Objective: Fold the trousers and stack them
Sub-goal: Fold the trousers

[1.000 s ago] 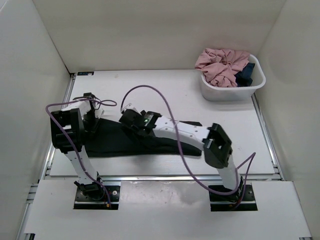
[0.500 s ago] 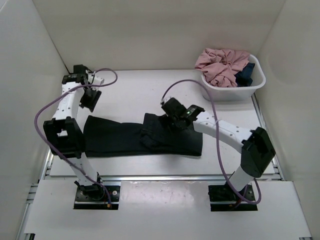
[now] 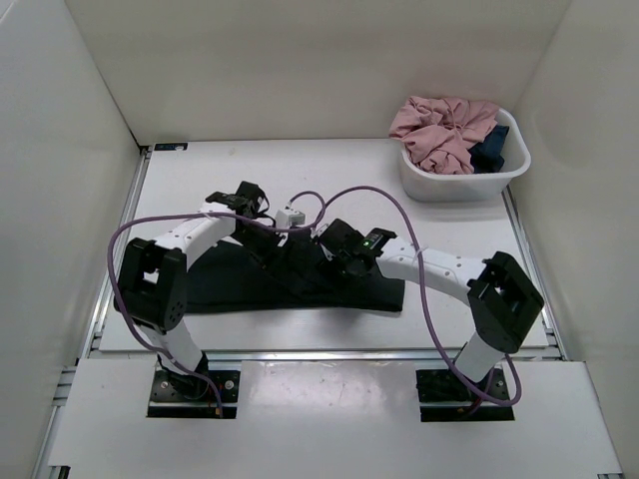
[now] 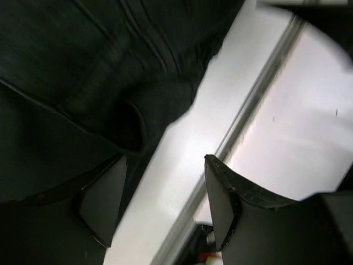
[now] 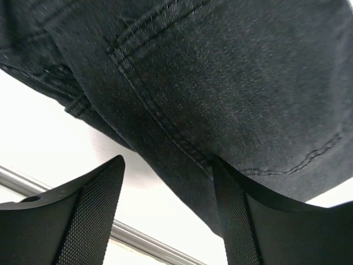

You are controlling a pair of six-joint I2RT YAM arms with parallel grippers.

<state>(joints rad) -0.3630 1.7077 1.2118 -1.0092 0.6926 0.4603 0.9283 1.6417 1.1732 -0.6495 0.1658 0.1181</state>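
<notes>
Where the 2 arms rise from their bases at the near edge, both bend inward and meet over the middle of the table point(image 3: 329, 172), wrists nearly side by side.

The trousers point(image 3: 215, 284) lie under them, a long black band stretched left to right across the near half of the table. It is flat at the left end and squared off at the right, while the bunched middle is mostly hidden by the 2 wrists.

The left gripper point(image 4: 164, 159) has its jaws spread. In its own view, 1 finger point(image 4: 105, 201) sits over dark cloth and the other point(image 4: 220, 201) over bare white table. The edge of the trousers runs up between them, and nothing is clamped. That view is blurred, with a metal rail point(image 4: 248, 105) crossing behind.

The right gripper point(image 5: 168, 162) is likewise spread wide. Its 2 mesh-faced fingers point(image 5: 91, 212) stand on either side of a stitched seam, with the fabric's lower edge and a strip of white table in the gap. The cloth is close above the fingers, but they do not pinch it.

Purple cables loop from each arm over the garment.

At the far right corner, well apart from the trousers, stands a white tub point(image 3: 454, 185) with a heaped pink garment point(image 3: 444, 130) and a dark blue cloth point(image 3: 491, 150) at its right side.
</notes>
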